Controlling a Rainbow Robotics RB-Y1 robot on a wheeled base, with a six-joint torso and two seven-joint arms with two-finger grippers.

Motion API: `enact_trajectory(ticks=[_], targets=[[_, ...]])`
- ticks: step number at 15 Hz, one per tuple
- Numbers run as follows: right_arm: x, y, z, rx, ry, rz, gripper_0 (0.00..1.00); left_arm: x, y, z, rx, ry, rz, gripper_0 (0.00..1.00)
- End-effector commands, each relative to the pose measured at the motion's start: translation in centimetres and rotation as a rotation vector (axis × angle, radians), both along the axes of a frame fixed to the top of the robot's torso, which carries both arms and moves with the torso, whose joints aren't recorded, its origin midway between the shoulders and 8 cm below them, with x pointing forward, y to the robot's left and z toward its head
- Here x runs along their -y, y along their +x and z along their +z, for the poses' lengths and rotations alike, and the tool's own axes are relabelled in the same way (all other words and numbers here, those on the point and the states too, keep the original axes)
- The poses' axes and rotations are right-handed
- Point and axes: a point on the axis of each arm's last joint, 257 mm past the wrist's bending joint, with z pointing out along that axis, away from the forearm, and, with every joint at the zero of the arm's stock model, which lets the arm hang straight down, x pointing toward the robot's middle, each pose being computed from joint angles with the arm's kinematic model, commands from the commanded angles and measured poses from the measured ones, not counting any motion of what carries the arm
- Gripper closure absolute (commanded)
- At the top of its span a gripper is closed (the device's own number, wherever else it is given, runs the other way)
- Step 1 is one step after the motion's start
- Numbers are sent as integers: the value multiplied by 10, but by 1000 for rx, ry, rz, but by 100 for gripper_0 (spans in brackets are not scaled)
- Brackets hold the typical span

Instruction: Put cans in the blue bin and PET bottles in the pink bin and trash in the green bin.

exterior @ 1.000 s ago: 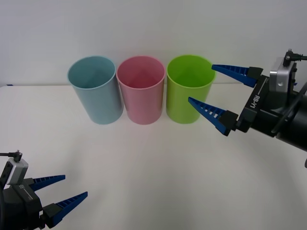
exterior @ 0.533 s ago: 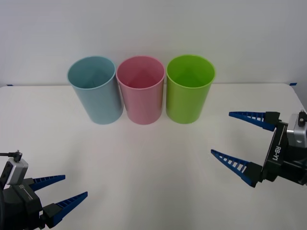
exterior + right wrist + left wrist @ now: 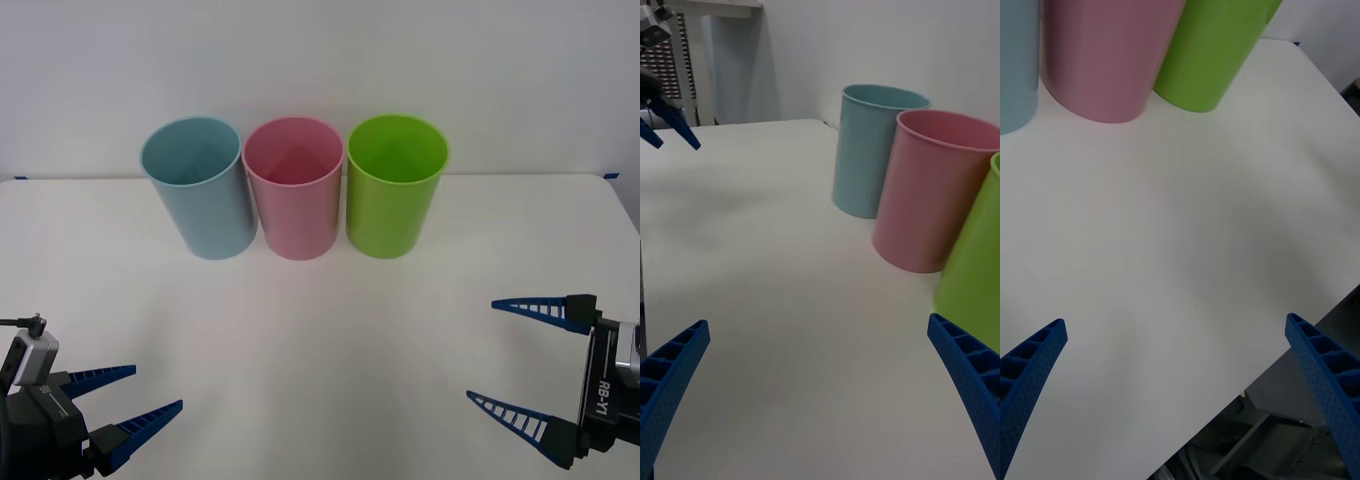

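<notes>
The right gripper (image 3: 522, 365), which a second ago was reaching up beside the green bin (image 3: 396, 185), is now hanging well above the near right part of the bench (image 3: 320, 330), well apart from that bin and drawing back toward the robot. Its fingers are spread wide and gripping nothing. The left gripper (image 3: 138, 398) is waiting over the near left corner, far from the green bin, its fingers likewise released and empty, as it was in the earlier frames.

The three bins are standing upright in a row at the far edge: the pink bin (image 3: 294, 185) touching or just beside the green bin, the blue bin (image 3: 197, 185) beyond the pink one. Their mouths are facing up, probably so items can be dropped in from above. What I can see of their insides is looking empty, and no can is lying anywhere on the bench.

The bench is plain white and matte, backing onto a bare pale wall.
</notes>
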Motion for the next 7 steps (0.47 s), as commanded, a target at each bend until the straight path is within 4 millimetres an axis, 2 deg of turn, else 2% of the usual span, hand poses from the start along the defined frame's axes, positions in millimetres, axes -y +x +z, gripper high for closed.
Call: enact_trajectory(ticks=[1,7], targets=[[2,-8,-8,-24,-7,4,0,0,0,0,0,0,0,0],[2,-8,-8,-24,-7,4,0,0,0,0,0,0,0,0]])
